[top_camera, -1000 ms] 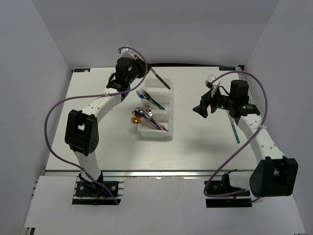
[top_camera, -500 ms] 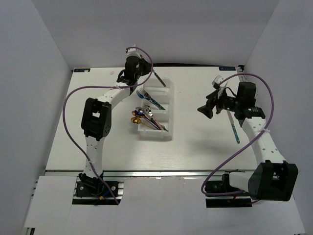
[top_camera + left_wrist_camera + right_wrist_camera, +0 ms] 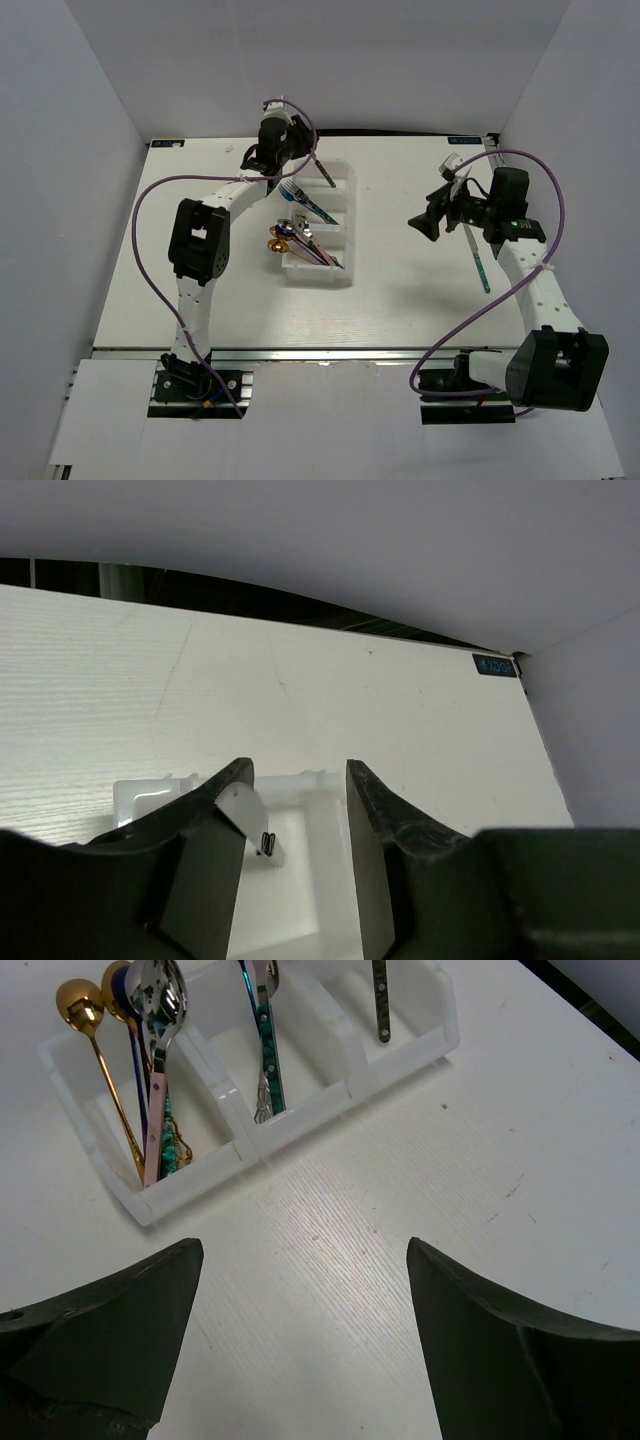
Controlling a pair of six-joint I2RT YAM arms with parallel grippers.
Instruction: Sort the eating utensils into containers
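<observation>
While the right end effector (image 3: 305,1250) gapes wide, the organiser tray (image 3: 310,1115) lies ahead, untouched.

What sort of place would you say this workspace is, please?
Probably a robotics lab test cell rather than a kitchen. Plain white walls enclose a white table. The left arm and right arm are bolted at its near edge, and cutlery sits in a plastic organiser tray.
</observation>
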